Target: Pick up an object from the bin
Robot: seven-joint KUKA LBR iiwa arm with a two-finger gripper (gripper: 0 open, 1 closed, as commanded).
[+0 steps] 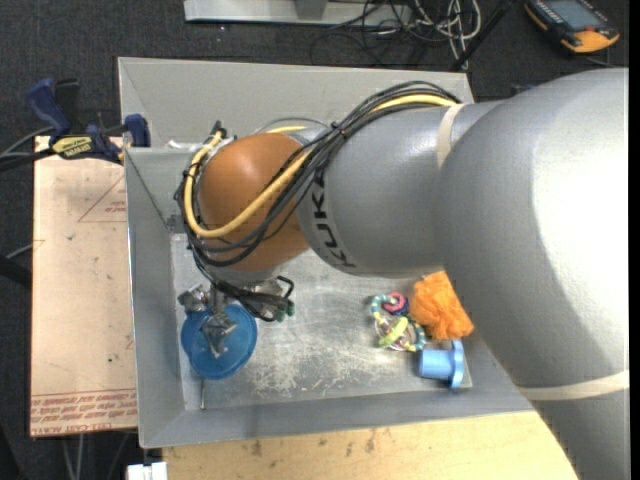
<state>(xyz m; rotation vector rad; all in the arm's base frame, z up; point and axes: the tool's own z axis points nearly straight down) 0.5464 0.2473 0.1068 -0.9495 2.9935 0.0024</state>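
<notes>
My gripper (217,330) hangs below the orange wrist cover at the bin's front left, its fingertips down on a round blue disc (218,346) lying flat on the bin floor. The fingers stand over the disc's middle; how wide they are set is hidden by the gripper's own body. Further right lie a multicoloured beaded ring toy (393,321), a fuzzy orange lump (441,305) and a small blue cylinder (441,362), all well away from the gripper.
The large grey arm spans the bin from the right and hides its back and middle. The bin's left wall and front wall run close to the blue disc.
</notes>
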